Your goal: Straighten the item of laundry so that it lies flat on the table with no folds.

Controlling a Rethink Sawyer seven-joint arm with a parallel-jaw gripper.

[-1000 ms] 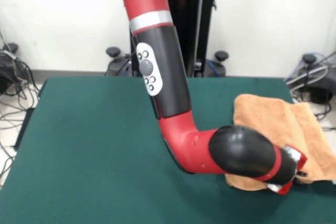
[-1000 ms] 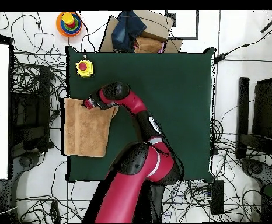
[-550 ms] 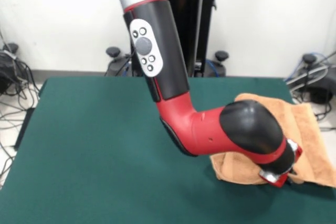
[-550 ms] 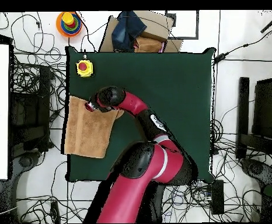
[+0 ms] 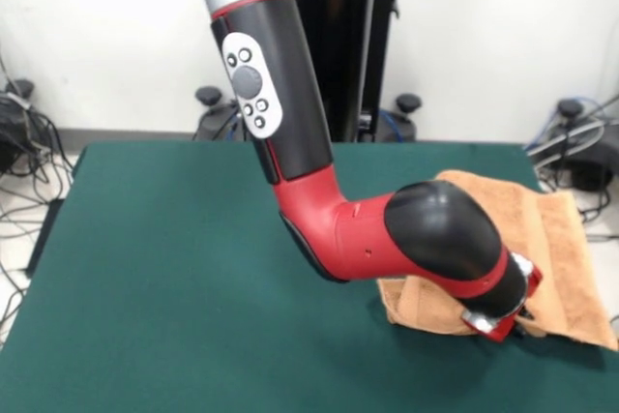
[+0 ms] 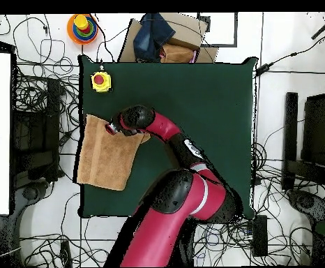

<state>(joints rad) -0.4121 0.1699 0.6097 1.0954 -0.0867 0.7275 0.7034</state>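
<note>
The claw (image 5: 501, 321) sits low on the towel (image 5: 551, 249), at its bunched near edge; whether it grips the cloth I cannot tell, as the wrist hides the tips. Behind the claw the towel spreads over the table (image 5: 174, 268) edge, seemingly doubled over.

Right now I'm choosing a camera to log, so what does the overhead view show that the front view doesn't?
Overhead only: a yellow box with a red button on the table, a ring-stack toy, and the towel's whole outline overhanging the table edge. Front only: the wall behind. Both: arm, gripper on the towel's bunched edge.
</note>
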